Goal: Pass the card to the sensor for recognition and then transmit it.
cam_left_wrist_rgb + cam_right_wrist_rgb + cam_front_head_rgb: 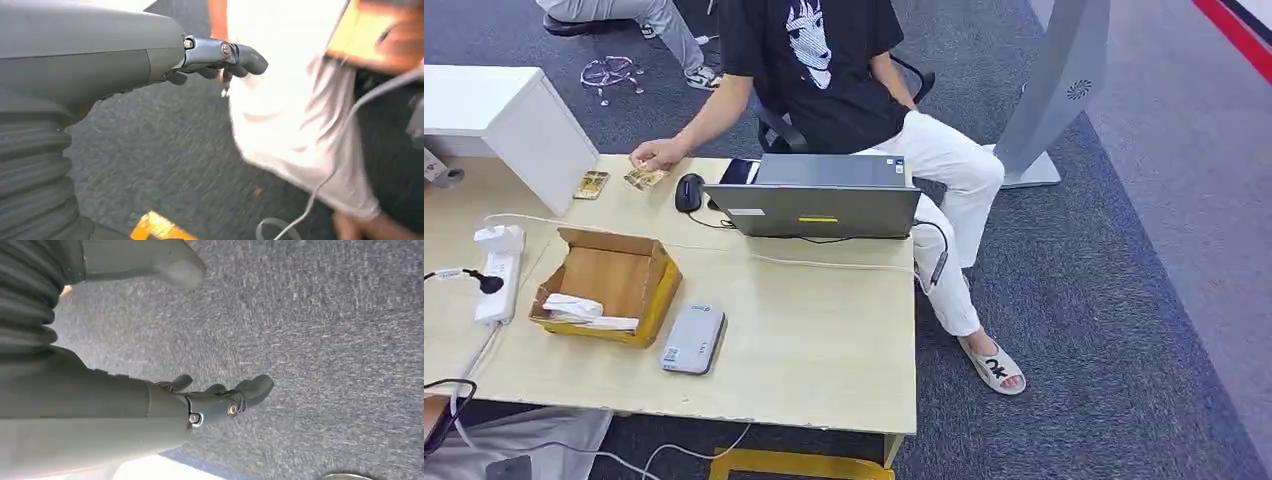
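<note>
Overhead, wooden desk [824,340], grey carpet [1124,260], perhaps office

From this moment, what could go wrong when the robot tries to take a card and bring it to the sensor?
1. A person's hand rests on one card at the far edge of the table; reaching there now may bump that hand.
2. The cardboard box and loose cables lie between the robot and the cards, so an arm could catch them.
3. The grey sensor sits near the table's front edge and could be pushed off.
</note>
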You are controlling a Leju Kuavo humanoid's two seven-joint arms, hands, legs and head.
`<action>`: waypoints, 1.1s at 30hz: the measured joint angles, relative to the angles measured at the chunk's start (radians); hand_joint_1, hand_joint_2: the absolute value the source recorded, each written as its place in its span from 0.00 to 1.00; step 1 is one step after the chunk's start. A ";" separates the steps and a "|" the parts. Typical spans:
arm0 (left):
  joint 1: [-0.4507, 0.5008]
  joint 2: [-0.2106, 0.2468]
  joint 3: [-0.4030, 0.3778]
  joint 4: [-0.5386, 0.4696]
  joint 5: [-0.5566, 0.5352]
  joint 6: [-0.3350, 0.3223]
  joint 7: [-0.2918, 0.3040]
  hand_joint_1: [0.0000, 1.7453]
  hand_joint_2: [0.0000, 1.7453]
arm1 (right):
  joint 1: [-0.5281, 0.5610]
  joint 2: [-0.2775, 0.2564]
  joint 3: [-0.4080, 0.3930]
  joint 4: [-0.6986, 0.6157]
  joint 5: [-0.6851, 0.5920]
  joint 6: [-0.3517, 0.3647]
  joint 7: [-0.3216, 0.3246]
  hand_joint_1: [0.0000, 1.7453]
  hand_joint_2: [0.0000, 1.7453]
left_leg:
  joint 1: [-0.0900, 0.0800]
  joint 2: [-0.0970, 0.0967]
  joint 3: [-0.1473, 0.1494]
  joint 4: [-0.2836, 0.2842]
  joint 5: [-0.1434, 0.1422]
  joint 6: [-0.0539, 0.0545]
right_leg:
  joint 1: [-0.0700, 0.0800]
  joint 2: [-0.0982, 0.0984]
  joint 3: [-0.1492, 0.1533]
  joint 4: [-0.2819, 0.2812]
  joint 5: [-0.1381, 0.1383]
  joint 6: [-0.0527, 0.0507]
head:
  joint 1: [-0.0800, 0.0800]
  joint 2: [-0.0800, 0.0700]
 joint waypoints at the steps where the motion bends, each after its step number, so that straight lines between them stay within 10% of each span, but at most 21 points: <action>1: 0.006 -0.002 -0.008 -0.033 -0.023 0.004 0.011 0.00 1.00 | 0.001 0.000 -0.006 0.000 0.008 0.000 0.002 0.00 1.00 | 0.000 0.000 0.000 0.000 0.000 0.000 | 0.000 0.000 0.000 0.000 0.000 0.000 | -0.001 0.000; 15: 0.037 -0.011 -0.175 -0.417 -0.361 0.049 0.042 0.00 1.00 | 0.008 0.008 -0.062 -0.011 0.077 0.003 0.004 0.00 1.00 | 0.000 0.000 0.000 0.000 0.000 0.000 | 0.000 0.000 0.001 0.000 0.000 0.000 | 0.000 0.000; 33: -0.079 -0.006 0.025 -0.385 -0.062 0.032 -0.414 0.00 1.00 | 0.011 0.009 -0.085 -0.010 0.128 0.006 -0.012 0.00 1.00 | 0.000 0.000 0.000 0.000 0.000 0.000 | 0.000 0.000 0.001 0.000 0.000 0.000 | 0.000 0.000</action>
